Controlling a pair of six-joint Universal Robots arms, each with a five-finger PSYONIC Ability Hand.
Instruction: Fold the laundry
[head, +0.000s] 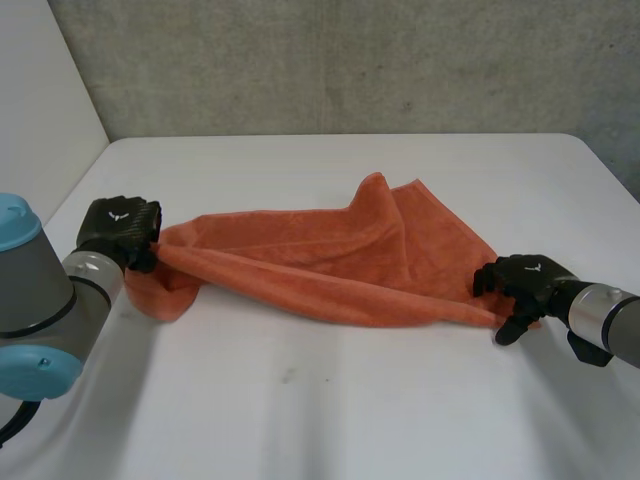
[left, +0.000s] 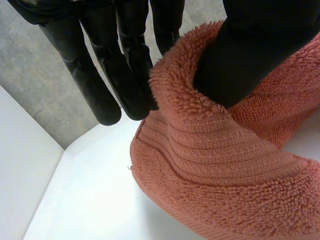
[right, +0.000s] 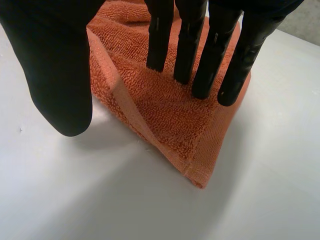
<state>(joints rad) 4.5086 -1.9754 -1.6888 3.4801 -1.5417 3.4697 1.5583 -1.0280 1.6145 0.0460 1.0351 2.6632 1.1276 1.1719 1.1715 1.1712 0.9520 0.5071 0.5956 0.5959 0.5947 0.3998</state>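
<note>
Left robot hand (head: 120, 228) clamped on end of orange towel (head: 330, 260), thumb against fingers, that end raised off bench (head: 330, 410). Right robot hand (head: 525, 280) spread, straight fingertips (right: 192, 75) pressing opposite corner, thumb clear. Towel stretched between hands.

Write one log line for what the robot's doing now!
left robot hand: pinching towel end | right robot hand: open, pressing corner
</note>
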